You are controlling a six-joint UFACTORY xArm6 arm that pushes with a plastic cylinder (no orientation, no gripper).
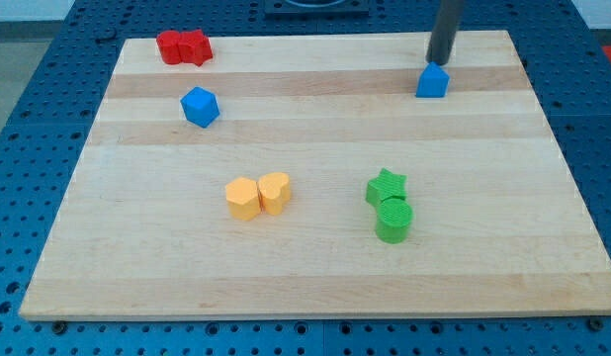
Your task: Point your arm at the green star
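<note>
The green star (386, 186) lies right of the board's middle, touching a green cylinder (393, 221) just below it. My tip (441, 61) is near the view's top right, directly behind a blue block with a pointed top (433, 81), and well above the green star.
A wooden board (315, 287) holds a blue hexagonal block (200, 107) at the upper left, two red blocks (183, 46) together at the top left corner, and a yellow hexagon (243, 198) touching a yellow heart (275, 191) left of centre.
</note>
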